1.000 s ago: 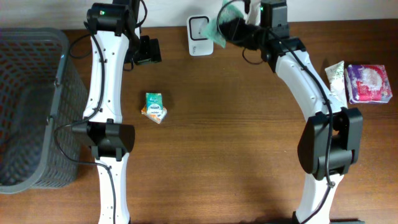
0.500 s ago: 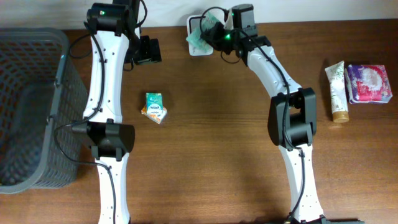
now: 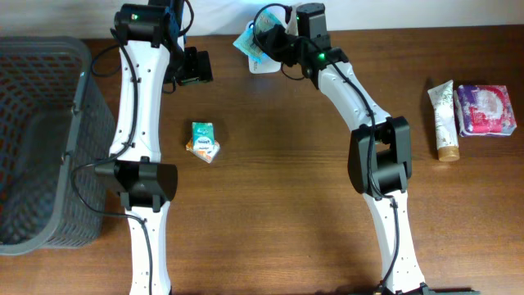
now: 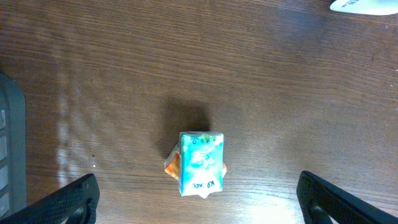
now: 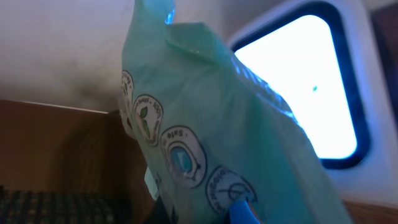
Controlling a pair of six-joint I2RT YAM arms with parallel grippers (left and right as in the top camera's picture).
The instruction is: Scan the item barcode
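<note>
Clenched with the right gripper (image 3: 264, 41) on the green pouch (image 3: 248, 43), at the desk's (image 3: 286, 172) far edge over the scanner (image 5: 298, 81); spread wide at the left gripper (image 3: 190, 67). Looks light, soft, crinkly, likely slippery: best pinched by a seam.

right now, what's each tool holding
Left tool: open, holding nothing.
Right tool: closed on the green pouch.

Ref = small packet (image 3: 202, 141). Tabletop (image 3: 278, 188) bare to its right & toward front edge: free pass. Just left: left arm (image 3: 135, 106) blocks. Far left: basket (image 3: 33, 139) wall. Back-right: scanner (image 3: 262, 68) w/ green pouch (image 3: 250, 45) over it, right arm (image 3: 352, 90) spanning. Far right: tube (image 3: 443, 119), purple pack (image 3: 485, 109).
</note>
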